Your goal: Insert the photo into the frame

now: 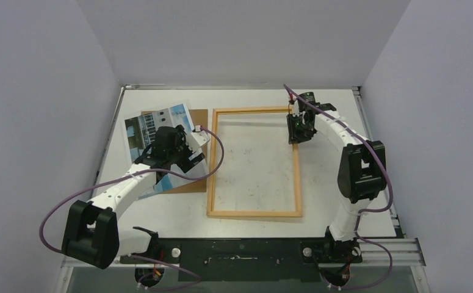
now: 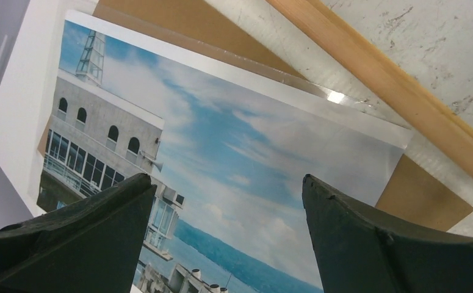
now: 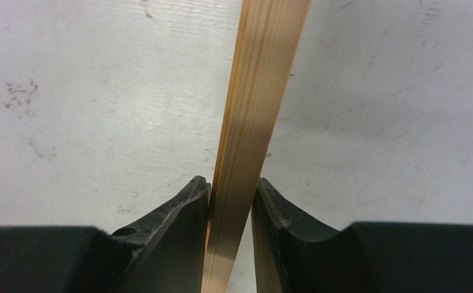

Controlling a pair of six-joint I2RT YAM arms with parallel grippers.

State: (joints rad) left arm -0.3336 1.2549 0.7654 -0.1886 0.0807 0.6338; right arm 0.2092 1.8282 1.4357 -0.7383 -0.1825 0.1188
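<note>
The frame (image 1: 212, 165) is mid-table, its far end held up off the table, with its pale wood back up. My right gripper (image 1: 296, 131) is at the far end of its right rail; in the right wrist view the fingers (image 3: 185, 207) are closed on that rail (image 3: 264, 73). The photo (image 1: 139, 131) lies picture side up at the left, skewed on top of the brown panel. My left gripper (image 1: 163, 146) hovers over it. In the left wrist view it (image 2: 227, 178) is wide open and empty, with the print (image 2: 252, 152) below and the frame's left rail (image 2: 392, 79) beyond.
The brown fibreboard backing panel (image 1: 198, 122) lies under the photo, just left of the frame, and also shows in the left wrist view (image 2: 160, 18). Grey enclosure walls (image 1: 50, 91) stand on the left, right and far sides. A black mounting rail (image 1: 240, 250) runs along the near edge.
</note>
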